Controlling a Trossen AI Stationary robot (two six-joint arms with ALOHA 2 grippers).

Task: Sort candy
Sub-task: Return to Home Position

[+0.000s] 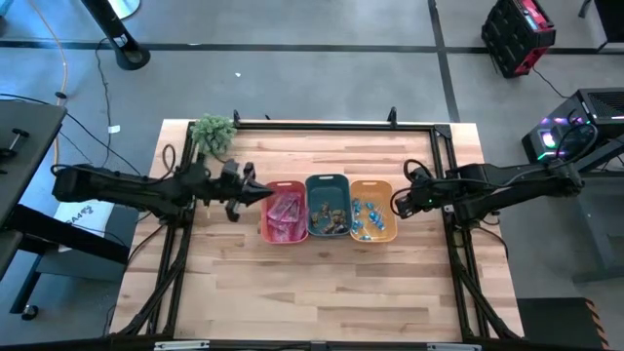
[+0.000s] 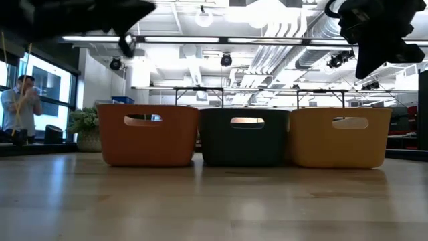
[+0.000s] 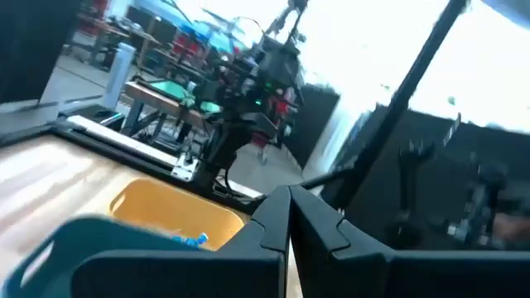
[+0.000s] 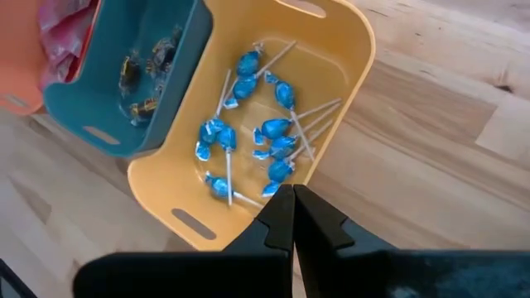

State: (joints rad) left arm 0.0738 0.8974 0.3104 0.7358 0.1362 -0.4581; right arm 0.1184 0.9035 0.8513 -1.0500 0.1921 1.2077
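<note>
Looking down on a pale wood table (image 1: 322, 292) framed by black rails (image 1: 312, 124), standing on grey floor (image 1: 292, 68). Looking level across it into a bright workshop with ceiling pipes (image 2: 294, 27) and a person (image 2: 20, 107) standing far off at the left.

Finding three bins touching side by side in a row at mid-table: red bin (image 2: 148, 144), teal bin (image 2: 244, 144), orange bin (image 2: 338, 144). Finding a plant (image 1: 213, 132) near the table's far left corner.

Spotting pink packets (image 1: 285, 210) piled in the red bin, brown pieces (image 4: 145, 70) in the teal bin and blue lollipops (image 4: 273, 132) with white sticks in the orange bin.

Reaching in level from the left, raised off the table: left gripper (image 1: 265, 192), fingers pressed together on nothing, tip at the red bin's outer edge. Reaching in from the right: right gripper (image 1: 398, 202), fingers likewise together and empty, tip hanging at the orange bin's outer rim.
</note>
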